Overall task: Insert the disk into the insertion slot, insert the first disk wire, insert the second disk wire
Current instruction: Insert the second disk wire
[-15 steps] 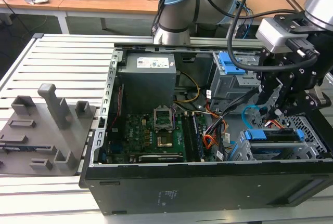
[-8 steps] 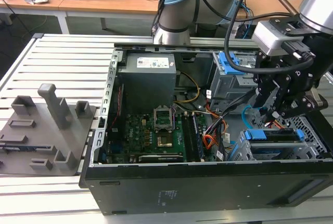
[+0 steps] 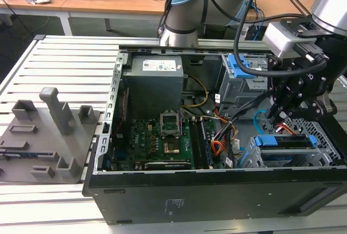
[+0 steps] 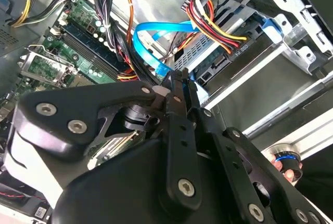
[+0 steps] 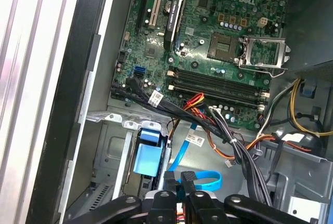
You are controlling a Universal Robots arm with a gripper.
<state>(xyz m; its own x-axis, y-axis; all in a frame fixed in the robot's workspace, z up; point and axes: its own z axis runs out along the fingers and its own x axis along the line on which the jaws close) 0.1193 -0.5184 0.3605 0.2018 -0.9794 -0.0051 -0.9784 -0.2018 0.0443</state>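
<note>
claw (image 5: 179, 182): black fingers pressed together
second disk wire (image 5: 200, 180): light-blue loop touching the fingertips
motherboard (image 5: 208, 37): green, beyond
blue carrier tab (image 5: 148, 156): beside claw

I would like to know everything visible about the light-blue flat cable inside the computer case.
The second disk wire is a thin, flat, light-blue ribbon, plastic by its look. In the second wrist view it arches in a loop over the bare metal case floor, beside the red, orange and yellow lead bundle, and one end runs down to the tips of the gripper, whose jaws are closed together there. In the first wrist view it curves just above the gripper. In the exterior view it appears beside the drive cage.
</note>
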